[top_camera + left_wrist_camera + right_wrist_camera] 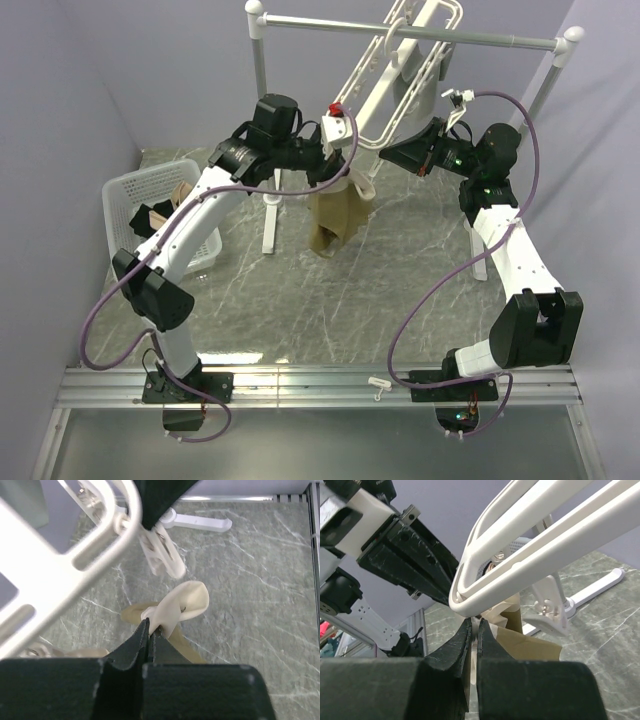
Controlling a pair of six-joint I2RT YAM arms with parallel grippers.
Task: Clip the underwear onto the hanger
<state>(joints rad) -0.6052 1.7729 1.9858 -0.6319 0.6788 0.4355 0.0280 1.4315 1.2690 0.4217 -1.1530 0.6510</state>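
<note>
On my left sits the white basket (118, 192). Next, the left gripper (150, 626) is pinched tight on the pale waistband of the underwear (338, 218), which hangs bunched just under the hanger (385, 95), near a dangling clip (162, 555). The right gripper (474, 628) has its fingers together at the frame's corner; I cannot tell if anything is between them. My worry is that the thin pinch slips, or the frame swings when nudged. I read no writing anywhere.

Lavender walls (60, 80) enclose a grey marbled table (330, 300) bearing a silver rail stand (400, 30) and white basket (125, 190).
</note>
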